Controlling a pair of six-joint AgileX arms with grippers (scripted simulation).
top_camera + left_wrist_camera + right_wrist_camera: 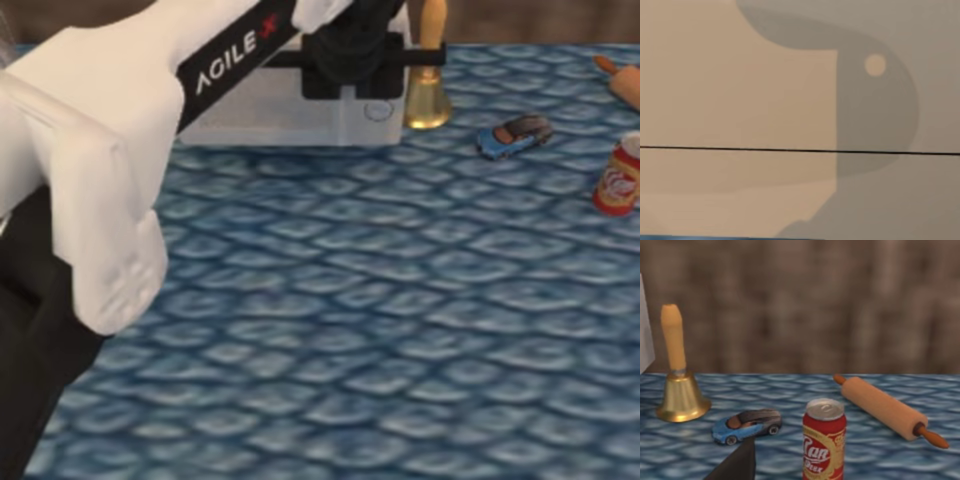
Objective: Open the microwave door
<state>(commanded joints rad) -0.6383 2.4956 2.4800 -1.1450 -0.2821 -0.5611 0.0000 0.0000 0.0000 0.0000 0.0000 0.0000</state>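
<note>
The white microwave [290, 115] stands at the back of the table, its upper part covered by my left arm. My left gripper [350, 55] is a black block close in front of the microwave's front face. In the left wrist view a pale flat microwave surface [740, 100] fills the picture, crossed by a thin black seam [790, 149] and carrying a small round mark [875, 65]. No mesh window shows, so the microwave door cannot be told apart, nor whether it stands ajar. Of my right gripper only a dark wedge [740, 465] shows, low over the table at the right, away from the microwave.
A brass bell [428, 95] with a wooden handle stands just right of the microwave. Farther right lie a blue toy car [513, 135], a red can [620, 175] and a rolling pin [620, 80]. Blue patterned cloth [380, 330] covers the table.
</note>
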